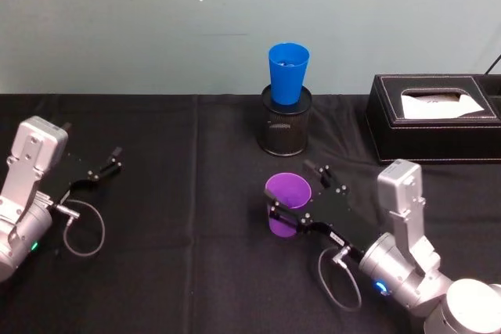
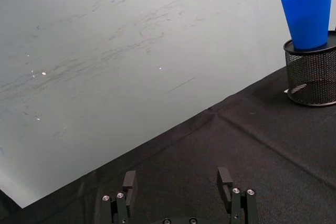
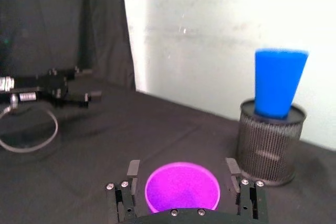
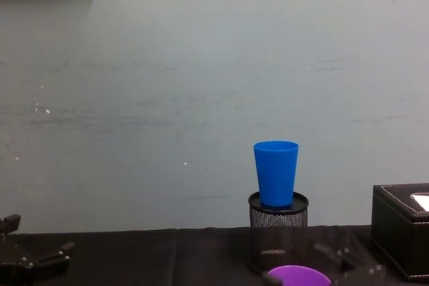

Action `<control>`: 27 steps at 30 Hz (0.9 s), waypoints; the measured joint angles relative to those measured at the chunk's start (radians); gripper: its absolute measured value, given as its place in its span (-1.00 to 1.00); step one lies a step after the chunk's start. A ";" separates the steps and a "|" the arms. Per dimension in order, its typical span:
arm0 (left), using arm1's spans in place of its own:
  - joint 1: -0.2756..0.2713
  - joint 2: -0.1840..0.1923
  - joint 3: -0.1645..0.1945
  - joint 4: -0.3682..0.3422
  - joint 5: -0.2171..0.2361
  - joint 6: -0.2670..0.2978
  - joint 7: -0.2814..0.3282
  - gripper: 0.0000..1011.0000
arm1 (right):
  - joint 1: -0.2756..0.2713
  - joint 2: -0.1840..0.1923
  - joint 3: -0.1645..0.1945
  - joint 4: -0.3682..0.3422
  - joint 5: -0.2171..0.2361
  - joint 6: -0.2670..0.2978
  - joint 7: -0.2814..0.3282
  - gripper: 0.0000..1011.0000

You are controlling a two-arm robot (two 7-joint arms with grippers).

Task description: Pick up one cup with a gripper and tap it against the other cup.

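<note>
The right pincer [image 1: 300,197] stands open around the purple cup [image 1: 286,202]; a lopsided squeeze could tip it. The left pincer [image 1: 106,165] idles open.

My right claw [image 1: 296,195] straddles the purple cup [image 1: 286,202], fingers spread either side of it. Just ahead stands the mesh pen holder [image 1: 286,127] with the blue cup [image 1: 288,73] standing on its upturned base, close to the wall. To the right the black tissue box [image 1: 433,117] blocks that side. Leftward the worktop [image 1: 188,193] lies bare as far as my left claw [image 1: 106,166], gaping, well apart from both cups
</note>
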 joint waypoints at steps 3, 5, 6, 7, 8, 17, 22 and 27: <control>0.000 0.000 0.000 0.000 0.000 0.000 0.000 0.98 | -0.018 -0.002 0.017 -0.029 0.000 -0.026 -0.010 0.98; 0.000 0.000 0.000 0.000 0.000 0.000 0.000 0.98 | -0.028 -0.005 0.029 -0.044 0.001 -0.042 -0.019 0.98; 0.000 0.000 0.000 0.000 0.000 0.000 0.000 0.98 | -0.038 -0.008 0.040 -0.056 0.001 -0.055 -0.029 0.98; 0.000 0.000 0.000 0.000 0.000 0.000 0.000 0.98 | -0.044 -0.011 0.046 -0.063 0.001 -0.061 -0.037 0.98; 0.000 0.000 0.000 0.000 0.000 0.000 0.000 0.98 | -0.056 -0.016 0.059 -0.074 -0.001 -0.074 -0.053 0.98; 0.000 0.000 0.000 0.000 0.000 0.000 0.000 0.98 | -0.121 -0.065 0.141 -0.103 -0.065 -0.100 -0.206 0.98; 0.000 0.000 0.000 0.000 0.000 0.000 0.000 0.98 | -0.137 -0.108 0.182 -0.090 -0.137 -0.030 -0.333 0.98; 0.000 0.000 0.000 0.000 0.000 0.000 0.000 0.98 | -0.128 -0.137 0.196 -0.057 -0.182 0.017 -0.386 0.98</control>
